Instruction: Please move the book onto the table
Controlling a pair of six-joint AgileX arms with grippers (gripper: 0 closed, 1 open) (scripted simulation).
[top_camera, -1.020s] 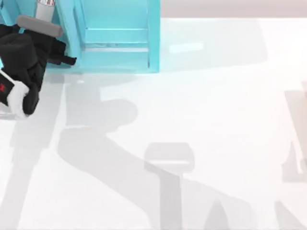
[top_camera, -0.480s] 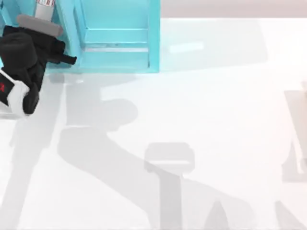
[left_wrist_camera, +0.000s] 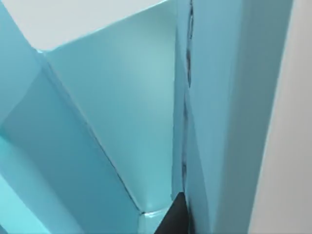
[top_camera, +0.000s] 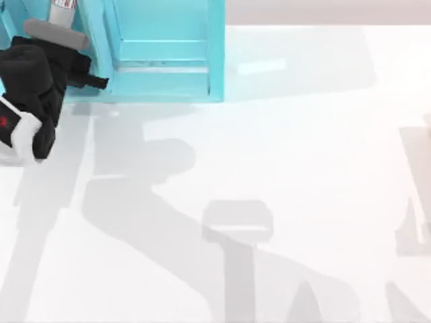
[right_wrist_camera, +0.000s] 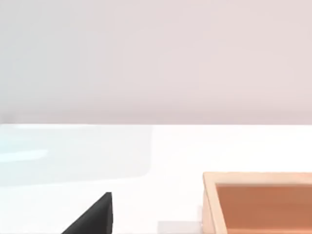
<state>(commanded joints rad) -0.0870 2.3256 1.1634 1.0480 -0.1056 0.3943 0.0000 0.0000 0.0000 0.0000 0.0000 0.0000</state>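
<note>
The book (top_camera: 64, 5) shows as a small patch of white with red marks at the top view's upper left edge, inside the teal shelf unit (top_camera: 161, 50); its long axis cannot be made out. The left gripper (top_camera: 91, 82) sits at the shelf's left compartment, and whether it grips anything cannot be told. The glossy white table (top_camera: 283, 175) spreads wide under arm shadows. The right wrist view shows a wooden box (right_wrist_camera: 258, 202) on the table.

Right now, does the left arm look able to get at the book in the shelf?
Probably yes: the left tool is at the teal shelf unit, pointing into its left compartment where the book stands, with nothing visible between them.
</note>
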